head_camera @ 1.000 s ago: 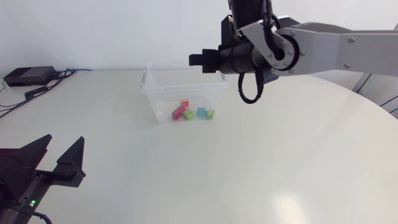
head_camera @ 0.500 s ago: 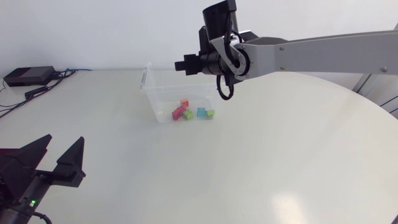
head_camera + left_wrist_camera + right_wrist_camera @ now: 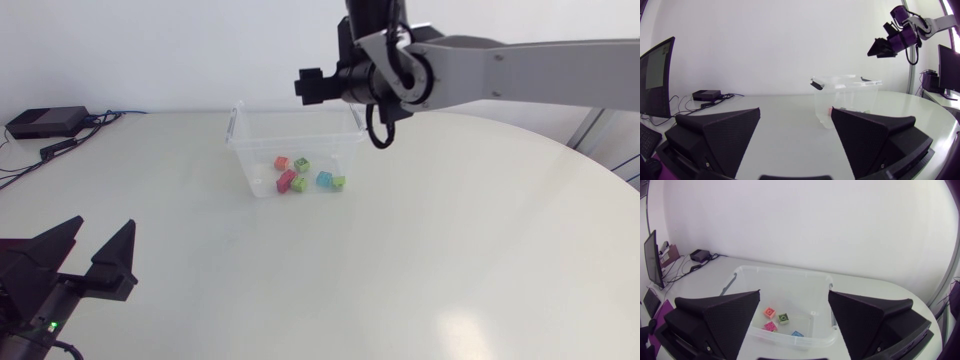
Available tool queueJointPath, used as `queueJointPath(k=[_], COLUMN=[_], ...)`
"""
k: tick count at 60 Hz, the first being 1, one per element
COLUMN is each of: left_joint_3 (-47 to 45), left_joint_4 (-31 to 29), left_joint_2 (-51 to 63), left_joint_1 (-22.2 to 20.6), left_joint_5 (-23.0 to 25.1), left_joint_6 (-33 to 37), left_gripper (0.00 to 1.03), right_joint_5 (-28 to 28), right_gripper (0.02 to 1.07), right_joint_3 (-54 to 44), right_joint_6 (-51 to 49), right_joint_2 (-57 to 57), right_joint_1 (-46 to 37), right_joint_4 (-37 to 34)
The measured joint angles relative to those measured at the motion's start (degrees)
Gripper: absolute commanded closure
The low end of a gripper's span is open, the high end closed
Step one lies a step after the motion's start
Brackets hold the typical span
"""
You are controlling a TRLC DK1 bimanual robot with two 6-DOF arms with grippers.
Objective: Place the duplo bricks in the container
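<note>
Since all visible bricks (image 3: 300, 174) lie inside the container (image 3: 237, 125), the right pincer (image 3: 308, 86), released and empty above it, should rise clear of the walls; the left pincer (image 3: 104, 222) rests released.
</note>
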Motion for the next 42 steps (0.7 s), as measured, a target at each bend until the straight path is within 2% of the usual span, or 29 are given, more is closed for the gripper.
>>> queueJointPath(k=[19, 42], left_joint_3=[0.0, 0.0], left_joint_4=[0.0, 0.0], left_joint_2=[0.0, 0.0], left_joint_1=[0.0, 0.0], left_joint_5=[0.0, 0.0], left_joint_6=[0.0, 0.0], left_gripper=[0.04, 0.04], right_joint_5=[1.0, 2.4], right_gripper=[0.06, 0.06], right_joint_3=[-11.3, -35.0], right_joint_6=[-1.4, -6.3], right_joint_2=[-18.9, -47.1], right_joint_1=[0.0, 0.1], right_joint_4=[0.0, 1.2])
